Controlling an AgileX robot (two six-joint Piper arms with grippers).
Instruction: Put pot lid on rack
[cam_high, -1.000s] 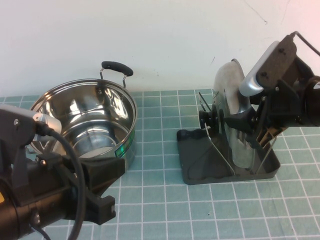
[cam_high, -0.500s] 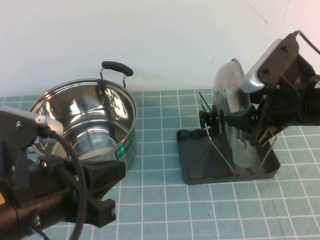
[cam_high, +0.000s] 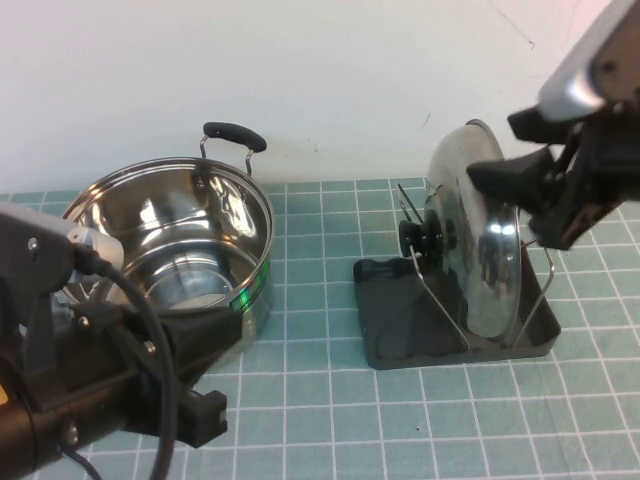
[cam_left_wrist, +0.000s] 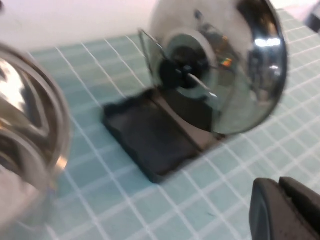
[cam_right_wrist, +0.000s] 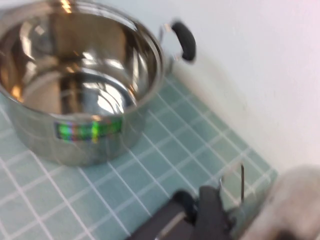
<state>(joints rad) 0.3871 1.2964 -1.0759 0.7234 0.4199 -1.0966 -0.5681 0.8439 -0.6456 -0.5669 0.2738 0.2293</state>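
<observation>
My right pincer (cam_high: 520, 205) hangs up at the right edge of the high view, above and just beside the pot lid (cam_high: 480, 235), its dark fingers spread and holding nothing. The lid stands on edge in the rack (cam_high: 400, 325), propped between the wire loops, black knob (cam_high: 425, 238) facing the pot (cam_high: 175, 245). The rack sits on the green-gridded table (cam_high: 330, 410), well apart from the pot on the left.

My left pincer (cam_high: 195, 400) is low at the near left, beside the pot; the high view shows only its dark body, so I cannot tell whether it is parted or closed. Its own wrist camera gives just one black corner of it (cam_left_wrist: 282, 210), no help there, but it does give the lid face-on (cam_left_wrist: 225, 65), knob side toward me, a wire loop crossing the knob, the dark tray (cam_left_wrist: 150, 137) under it, and a blurred slice of the pot's wall (cam_left_wrist: 30, 135).

The right wrist camera looks the other way: down into the empty pot (cam_right_wrist: 80, 85), green label (cam_right_wrist: 90, 129) on its side, one black handle (cam_right_wrist: 184, 40) by the wall, and a wire loop tip (cam_right_wrist: 242, 180) low in frame.
</observation>
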